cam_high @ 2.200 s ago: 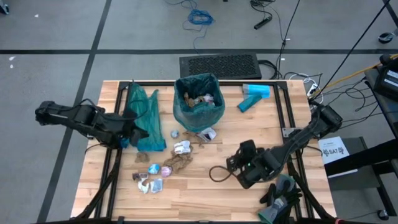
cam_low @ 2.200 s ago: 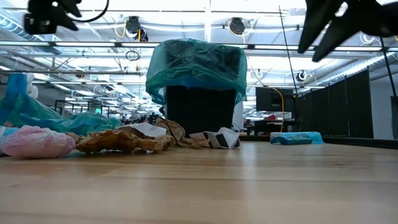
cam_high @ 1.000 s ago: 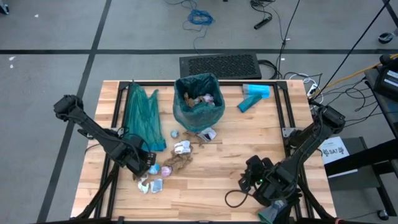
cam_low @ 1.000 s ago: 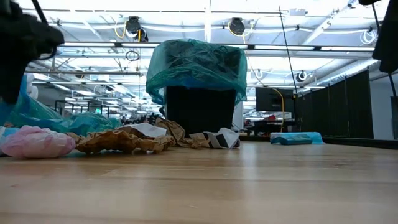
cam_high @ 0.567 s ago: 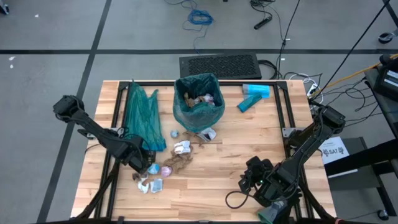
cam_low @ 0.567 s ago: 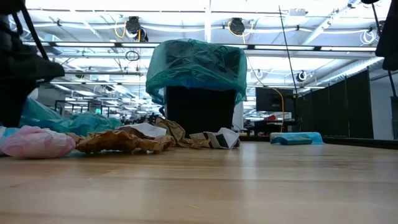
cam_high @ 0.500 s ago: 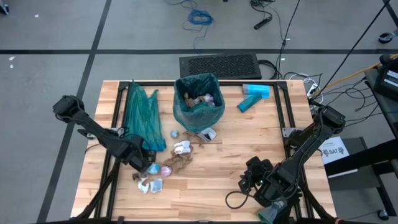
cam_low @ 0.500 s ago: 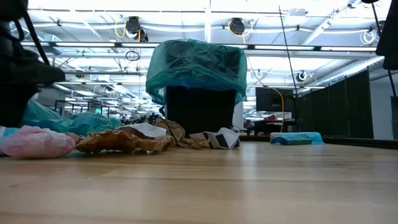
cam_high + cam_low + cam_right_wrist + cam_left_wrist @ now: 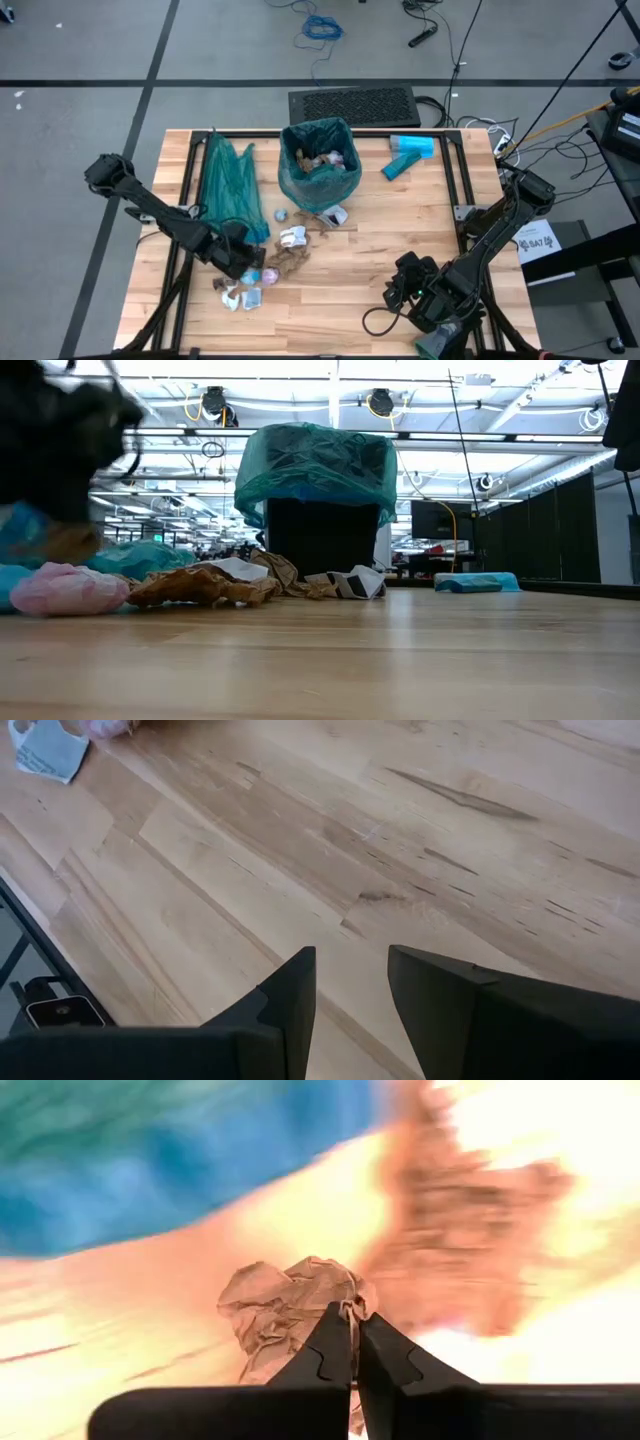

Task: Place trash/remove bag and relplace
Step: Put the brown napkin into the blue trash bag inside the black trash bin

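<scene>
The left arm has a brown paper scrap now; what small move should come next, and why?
Probably lift it and carry it toward the lined bin. The left gripper has its jaws shut on a crumpled brown scrap, and the bin stands open farther back on the table.

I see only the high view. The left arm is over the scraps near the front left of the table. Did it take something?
Observer: Yes. In the left wrist view the left gripper is shut on a crumpled brown paper scrap.
Operator: Is the scrap off the table?
Observer: I cannot tell; the wrist view is blurred behind it.
Operator: And the right gripper?
Observer: The right gripper is open and empty, above bare wood of the table.
Operator: Is the bin's bag in place?
Observer: In the low view the teal bag is folded over the rim of the dark bin.
</scene>
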Robot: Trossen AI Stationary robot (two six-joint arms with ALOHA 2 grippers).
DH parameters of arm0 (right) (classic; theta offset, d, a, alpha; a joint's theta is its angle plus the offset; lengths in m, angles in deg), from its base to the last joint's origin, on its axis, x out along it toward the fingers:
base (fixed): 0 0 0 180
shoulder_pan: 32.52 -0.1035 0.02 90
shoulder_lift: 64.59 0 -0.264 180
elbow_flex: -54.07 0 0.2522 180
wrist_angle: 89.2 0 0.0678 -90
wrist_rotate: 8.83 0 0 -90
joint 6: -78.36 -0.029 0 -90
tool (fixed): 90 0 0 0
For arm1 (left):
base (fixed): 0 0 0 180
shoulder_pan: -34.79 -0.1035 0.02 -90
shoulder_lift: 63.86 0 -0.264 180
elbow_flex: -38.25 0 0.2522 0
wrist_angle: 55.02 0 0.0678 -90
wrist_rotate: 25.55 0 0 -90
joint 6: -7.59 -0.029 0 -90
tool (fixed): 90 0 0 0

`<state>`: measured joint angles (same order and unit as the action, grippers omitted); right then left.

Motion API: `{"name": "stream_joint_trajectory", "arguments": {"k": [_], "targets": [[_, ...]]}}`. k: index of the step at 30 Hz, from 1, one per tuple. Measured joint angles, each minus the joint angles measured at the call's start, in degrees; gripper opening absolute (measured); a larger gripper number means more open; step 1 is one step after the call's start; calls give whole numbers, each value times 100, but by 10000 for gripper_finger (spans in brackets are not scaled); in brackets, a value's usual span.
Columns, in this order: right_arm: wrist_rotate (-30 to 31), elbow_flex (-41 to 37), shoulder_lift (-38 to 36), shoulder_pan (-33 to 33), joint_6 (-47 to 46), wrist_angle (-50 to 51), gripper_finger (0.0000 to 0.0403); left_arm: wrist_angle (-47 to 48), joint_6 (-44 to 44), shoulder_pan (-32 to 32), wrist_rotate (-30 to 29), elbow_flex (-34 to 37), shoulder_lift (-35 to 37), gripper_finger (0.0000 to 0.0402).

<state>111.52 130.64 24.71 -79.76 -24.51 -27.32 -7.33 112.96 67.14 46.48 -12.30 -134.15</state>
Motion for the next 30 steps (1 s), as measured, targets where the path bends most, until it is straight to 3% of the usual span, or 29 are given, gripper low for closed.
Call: {"name": "stream_joint_trajectory", "arguments": {"k": [5, 13, 18, 23, 30], "targets": [[37, 0, 0, 97, 7, 6, 120, 467, -1129, -223, -731, -1033, 1, 3], [119, 0, 0, 355, 41, 6, 120, 1341, -4139, -1701, -612, -2970, 4, 1], [120, 2, 0, 461, 10, -1, 120, 1307, -5907, -3067, 160, -3868, 8, 1], [122, 2, 0, 492, -146, -7, 120, 1038, -6877, -4321, 1255, -4077, -89, 1], [123, 2, 2, 494, -403, 41, 120, -44, -7871, -5033, 2145, -4076, -685, 27]]}}
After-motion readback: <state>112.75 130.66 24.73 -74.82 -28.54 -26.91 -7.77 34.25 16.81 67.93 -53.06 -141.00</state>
